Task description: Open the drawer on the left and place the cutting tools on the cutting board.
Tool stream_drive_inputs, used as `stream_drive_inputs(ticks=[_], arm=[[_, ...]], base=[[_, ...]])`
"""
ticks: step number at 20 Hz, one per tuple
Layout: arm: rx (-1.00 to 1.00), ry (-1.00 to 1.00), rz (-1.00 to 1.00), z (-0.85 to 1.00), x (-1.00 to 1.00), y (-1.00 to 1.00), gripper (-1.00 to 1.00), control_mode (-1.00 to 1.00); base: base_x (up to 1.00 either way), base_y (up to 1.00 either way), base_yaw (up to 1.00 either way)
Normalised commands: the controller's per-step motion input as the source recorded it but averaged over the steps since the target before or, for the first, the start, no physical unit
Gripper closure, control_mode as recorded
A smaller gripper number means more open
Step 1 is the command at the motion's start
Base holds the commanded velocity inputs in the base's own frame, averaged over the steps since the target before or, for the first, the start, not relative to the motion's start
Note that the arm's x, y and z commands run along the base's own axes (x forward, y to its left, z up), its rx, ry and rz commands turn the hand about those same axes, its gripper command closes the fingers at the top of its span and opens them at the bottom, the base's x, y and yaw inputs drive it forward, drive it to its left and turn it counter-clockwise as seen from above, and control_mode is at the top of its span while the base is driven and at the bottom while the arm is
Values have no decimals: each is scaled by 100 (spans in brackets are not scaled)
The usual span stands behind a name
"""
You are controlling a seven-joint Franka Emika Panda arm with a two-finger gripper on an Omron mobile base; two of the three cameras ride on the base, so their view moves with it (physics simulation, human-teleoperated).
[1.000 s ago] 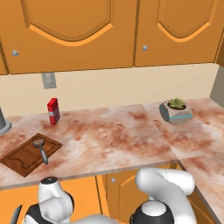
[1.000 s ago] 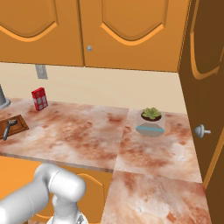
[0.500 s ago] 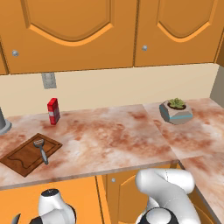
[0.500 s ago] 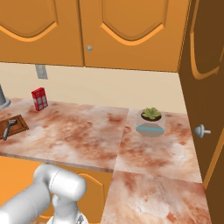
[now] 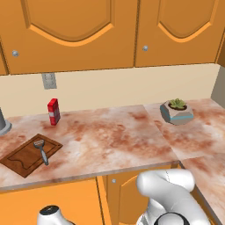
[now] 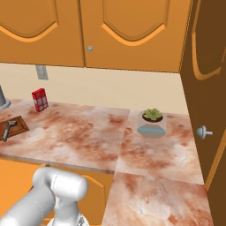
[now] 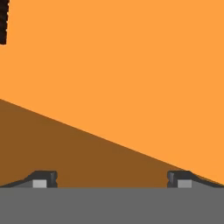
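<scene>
The dark brown cutting board (image 5: 24, 157) lies at the counter's left end, also seen in the right base view (image 6: 16, 123). The grey peeler (image 5: 41, 149) rests on it (image 6: 9, 129). The drawer (image 5: 48, 197) shows as flat orange wood under the counter edge at lower left, where my white wrist (image 5: 52, 215) hangs low. In the hand view my gripper (image 7: 111, 180) is open, nothing between its fingertips (image 7: 43, 179), facing flat orange wood with a darker shaded band. A black ribbed object (image 7: 3, 22), possibly the knife's handle, sits at the top left edge.
A red box (image 5: 53, 111) stands near the back wall, and a potted plant (image 5: 176, 110) sits at the right. A grey object (image 5: 3, 123) stands at the far left. Orange wall cabinets hang above; a tall cabinet door with a knob (image 6: 203, 131) stands at the right.
My wrist has sunk lower at the bottom of the left base view, down toward the drawer. The board, peeler and other things have not moved.
</scene>
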Motion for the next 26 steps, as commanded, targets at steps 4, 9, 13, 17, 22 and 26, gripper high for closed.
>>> stream_drive_inputs(ticks=[4, 9, 13, 17, 22, 26], arm=[[0, 0, 0, 0, -41, 0, -100, -100], [0, -7, -5, 21, -2, 12, -100, -100], [-1, -12, -18, 43, 37, 47, -100, -100], [-3, -10, -23, 37, 67, 68, -100, -100], [-1, -18, -17, 16, 66, 47, -100, -100], [0, -7, -5, 1, 18, 21, -100, -100]], base=[[0, 0, 0], [0, 0, 0], [0, 0, 0], [0, 0, 0], [0, 0, 0], [0, 0, 0]])
